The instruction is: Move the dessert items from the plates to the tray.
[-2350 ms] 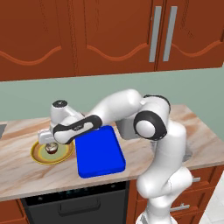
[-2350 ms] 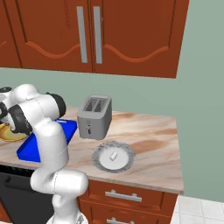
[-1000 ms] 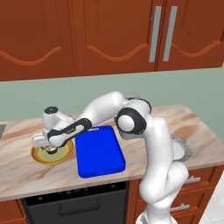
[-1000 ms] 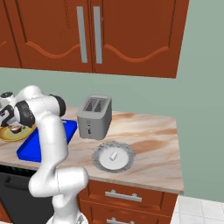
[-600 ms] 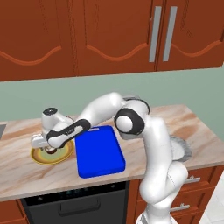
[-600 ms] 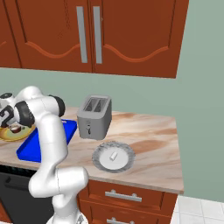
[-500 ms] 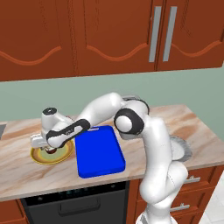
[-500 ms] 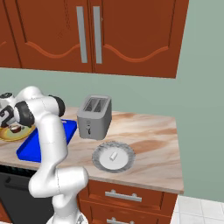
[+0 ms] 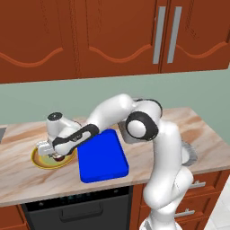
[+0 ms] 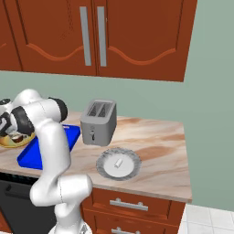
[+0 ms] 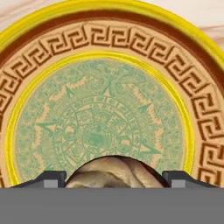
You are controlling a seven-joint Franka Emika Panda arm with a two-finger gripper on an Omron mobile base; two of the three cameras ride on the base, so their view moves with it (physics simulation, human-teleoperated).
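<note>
where the left base view looks down over the arm, the fingers (image 9: pixel 55 155) reach low over the yellow-rimmed plate (image 9: pixel 41 161) at the left of the table (image 9: pixel 27 179), and the blue tray (image 9: pixel 102 156) lies just beside that plate, on its right; a dark bit of the cupcake (image 9: pixel 58 157) peeks out under the hand.

in the right base view the yellow-rimmed plate (image 10: pixel 10 142) sits at the far left edge with the hand over it, the blue tray (image 10: pixel 28 155) beside it and partly behind the arm. a toaster (image 10: pixel 98 121) stands further right — in front of it the grey plate (image 10: pixel 119 164) carries the tiny white piece (image 10: pixel 119 162) at its centre.

in the hand view the cupcake (image 11: pixel 114 172) sits between the two dark fingertips (image 11: pixel 49 178), its pale top rising over the plate's olive-green centre (image 11: pixel 100 113); whether the fingers are clenched on it or merely flank it, i cannot tell.
</note>
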